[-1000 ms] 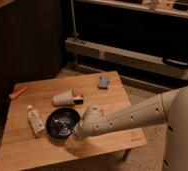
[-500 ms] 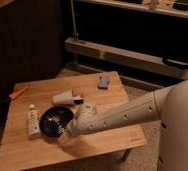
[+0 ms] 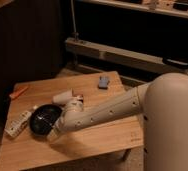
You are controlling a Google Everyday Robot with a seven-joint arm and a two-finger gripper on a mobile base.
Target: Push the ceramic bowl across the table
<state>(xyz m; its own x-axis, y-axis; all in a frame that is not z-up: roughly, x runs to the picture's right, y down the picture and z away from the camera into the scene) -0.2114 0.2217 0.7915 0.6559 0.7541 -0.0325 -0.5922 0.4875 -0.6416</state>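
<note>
Bowl moving left: the ceramic bowl has slid toward the left edge of the table versus a second ago, when it sat nearer the middle-front of the top. Now it's just beside the white tube-like item at the left, possibly touching it — can't tell for sure.

Arm has swept left with it. Gripper is low at the bowl's near-right rim, apparently in contact; the wrist covers the tip, so whether the fingers are spread or pressed together I cannot tell.

White tipped cup sits behind the bowl, close to the forearm, looks undisturbed. Orange marker at the far-left edge and grey block at the back haven't moved.

Read: push is well underway, bowl has covered a good part of the table. Little room left on that side; further push likely shoves the tube, and then risks the edge.
</note>
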